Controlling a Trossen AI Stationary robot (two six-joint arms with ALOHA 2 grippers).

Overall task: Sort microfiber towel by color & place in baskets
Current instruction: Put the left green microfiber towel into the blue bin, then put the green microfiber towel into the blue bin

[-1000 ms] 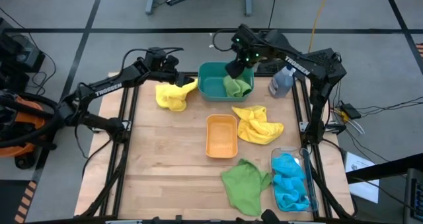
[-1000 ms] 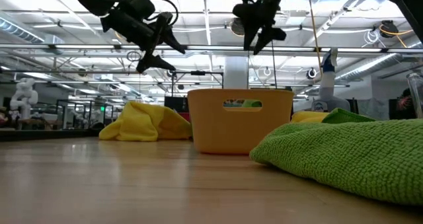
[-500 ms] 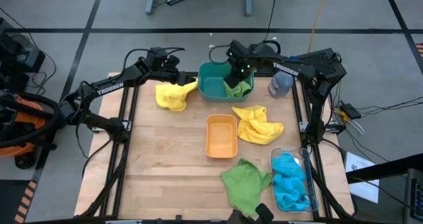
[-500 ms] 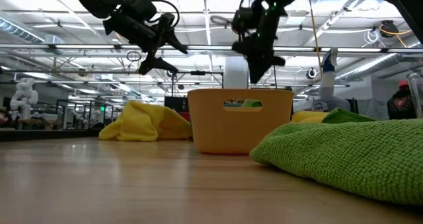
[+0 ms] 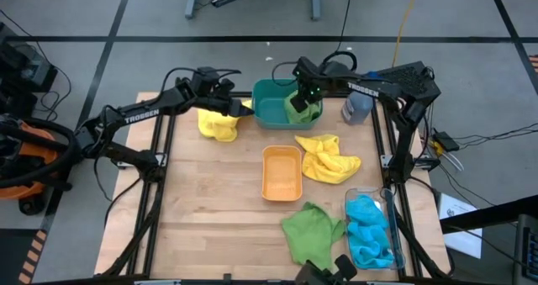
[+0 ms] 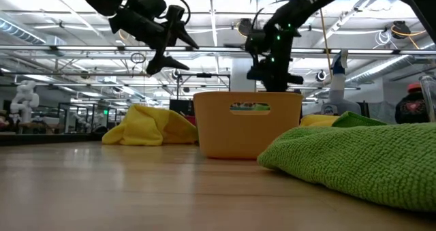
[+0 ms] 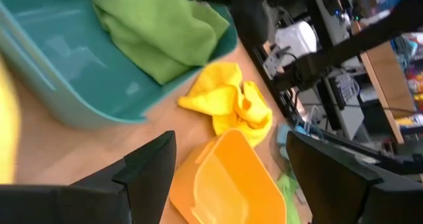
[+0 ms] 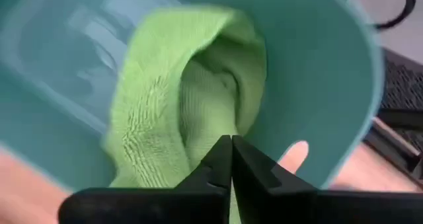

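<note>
Lay bare along its near left side: the pale wooden table (image 5: pixel 210 209), with open board well clear of both grippers. Stood directly under the right gripper (image 5: pixel 304 96), at the table's far edge: the deep teal rectangular plastic tub (image 5: pixel 269 107), a crumpled green microfiber cloth (image 5: pixel 301 110) in its right end, its left end bare. Hung just above that cloth, fingers pressed together on nothing, not gripping it. Sat toward the near edge and to the right of that gripper: the clear see-through tub (image 5: pixel 370 230) at the table's right edge, holding bright blue cloth (image 5: pixel 366 228). Stood between the two: the smaller orange plastic tub (image 5: pixel 282 172), nothing in it. Hovered with fingers spread wide just left of the teal tub: the left gripper (image 5: pixel 238 107), right over a rumpled yellow cloth (image 5: pixel 217 124). Lay loose on the board: a second yellow cloth (image 5: pixel 326 157) beside the orange tub, and a second green cloth (image 5: pixel 309 233) touching the clear tub.
</note>
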